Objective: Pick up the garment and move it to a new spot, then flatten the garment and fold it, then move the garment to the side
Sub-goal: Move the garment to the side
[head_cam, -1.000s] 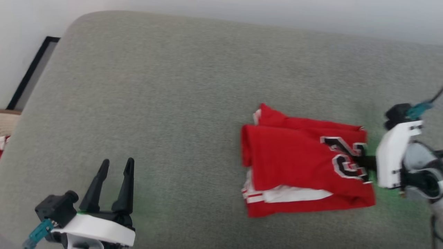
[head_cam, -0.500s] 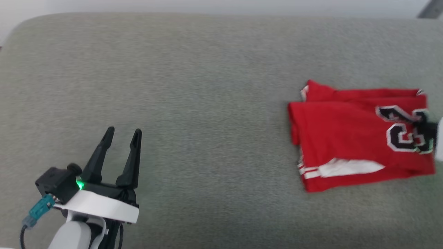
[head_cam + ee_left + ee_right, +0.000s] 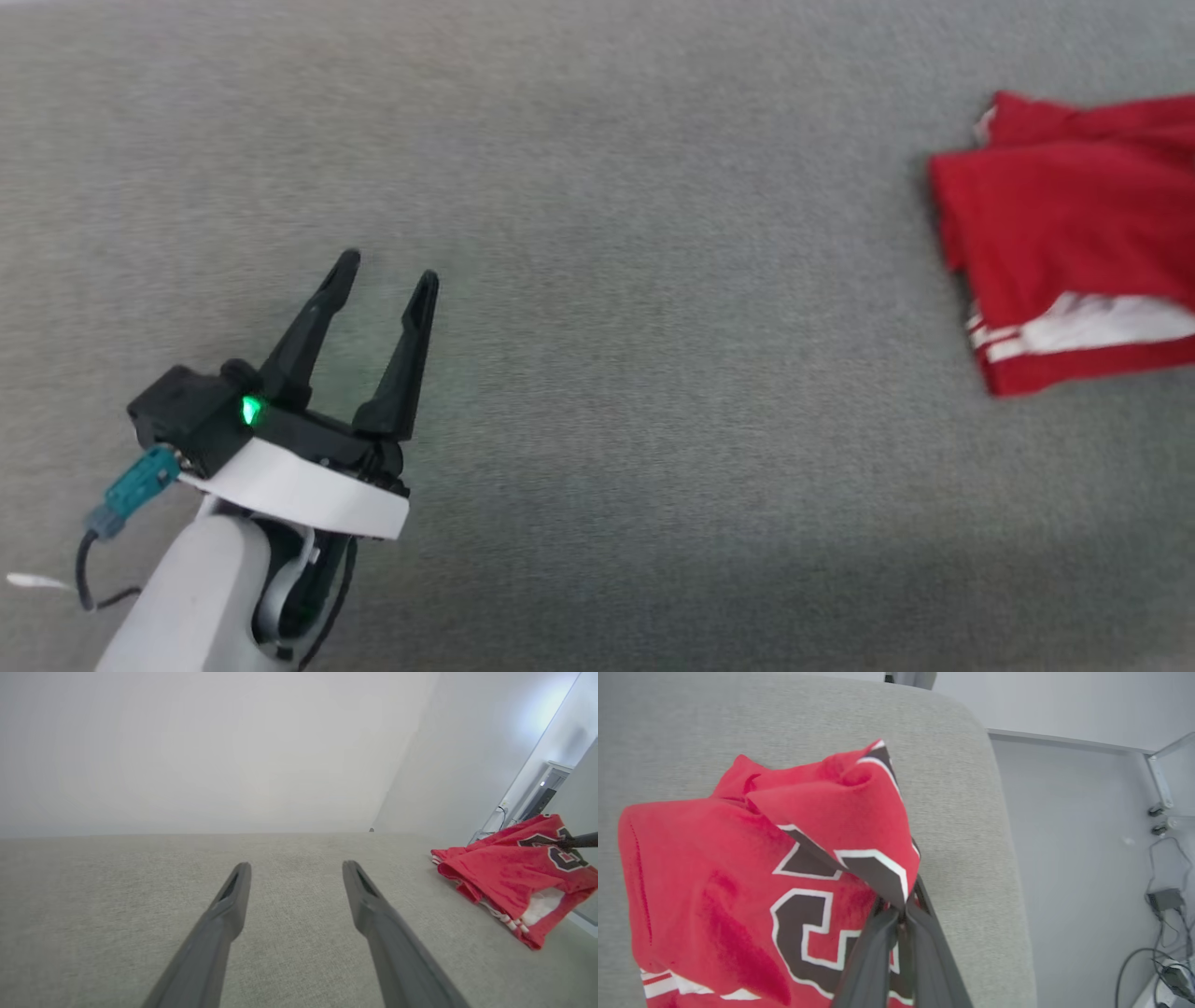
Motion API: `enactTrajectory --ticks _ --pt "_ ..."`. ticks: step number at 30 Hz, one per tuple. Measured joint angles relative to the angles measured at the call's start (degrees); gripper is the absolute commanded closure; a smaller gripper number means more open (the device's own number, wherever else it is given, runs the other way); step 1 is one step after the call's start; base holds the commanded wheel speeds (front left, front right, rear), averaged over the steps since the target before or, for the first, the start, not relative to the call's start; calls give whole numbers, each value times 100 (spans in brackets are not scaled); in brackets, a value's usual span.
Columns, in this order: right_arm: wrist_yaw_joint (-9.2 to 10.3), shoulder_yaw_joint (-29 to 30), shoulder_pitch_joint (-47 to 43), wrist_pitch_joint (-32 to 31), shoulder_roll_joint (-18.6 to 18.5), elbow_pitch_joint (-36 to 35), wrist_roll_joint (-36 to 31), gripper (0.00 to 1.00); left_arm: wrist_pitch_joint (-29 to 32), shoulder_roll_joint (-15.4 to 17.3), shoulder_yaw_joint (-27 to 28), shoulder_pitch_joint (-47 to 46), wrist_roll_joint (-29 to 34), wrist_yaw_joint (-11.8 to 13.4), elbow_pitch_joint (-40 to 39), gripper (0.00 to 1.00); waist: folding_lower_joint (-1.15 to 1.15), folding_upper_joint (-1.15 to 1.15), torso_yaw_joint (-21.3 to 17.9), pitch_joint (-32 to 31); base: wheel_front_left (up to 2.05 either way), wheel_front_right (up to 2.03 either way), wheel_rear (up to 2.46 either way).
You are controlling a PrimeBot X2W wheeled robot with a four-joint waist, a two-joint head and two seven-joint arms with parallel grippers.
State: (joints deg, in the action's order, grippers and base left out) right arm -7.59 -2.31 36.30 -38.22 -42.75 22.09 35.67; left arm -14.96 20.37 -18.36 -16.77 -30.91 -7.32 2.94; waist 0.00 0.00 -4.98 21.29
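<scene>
The red garment [image 3: 1064, 233] lies folded on the grey sofa cushion [image 3: 653, 327] at the far right of the head view, cut off by the frame edge, with its white-striped trim showing low down. In the right wrist view my right gripper [image 3: 901, 911] is shut on a pinched-up fold of the garment [image 3: 738, 872] at the black number, close to the cushion's right edge. My left gripper [image 3: 387, 266] stands open over bare cushion, far left of the garment. The left wrist view shows this gripper [image 3: 296, 870] empty, with the garment [image 3: 504, 868] off to its right.
The cushion's rounded right edge [image 3: 1008, 868] drops to a pale floor with cables and a power adapter [image 3: 1164, 900]. A white wall [image 3: 210, 751] rises behind the sofa. Bare cushion stretches between my left gripper and the garment.
The head camera has swung, shifting the whole picture. The gap between my left gripper and the garment has widened, and the right gripper has left the head view with the garment's number end.
</scene>
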Motion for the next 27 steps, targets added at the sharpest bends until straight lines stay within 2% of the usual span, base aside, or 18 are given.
enactTrajectory --ticks 9,16,20,26,27 --pt "3 320 382 659 -160 487 -860 100 -1 229 -394 -483 -2 0 -71 0 0 0 -383 407 0 0 0" --pt "2 656 644 1300 -183 1005 -1823 100 -1 353 -611 -795 -36 0 -53 0 0 0 -480 673 0 0 0" --pt "2 871 805 1557 -16 1313 -2366 100 -1 387 -697 -900 -45 0 -44 0 0 0 -459 771 0 0 0" --pt "3 1172 957 1693 408 1861 -2699 100 0 420 -801 -1018 -70 0 -10 0 0 0 -357 869 0 0 0" --pt "3 1196 987 1723 445 1934 -2776 94 0 417 -822 -1032 -81 0 1 0 0 0 -332 881 0 0 0"
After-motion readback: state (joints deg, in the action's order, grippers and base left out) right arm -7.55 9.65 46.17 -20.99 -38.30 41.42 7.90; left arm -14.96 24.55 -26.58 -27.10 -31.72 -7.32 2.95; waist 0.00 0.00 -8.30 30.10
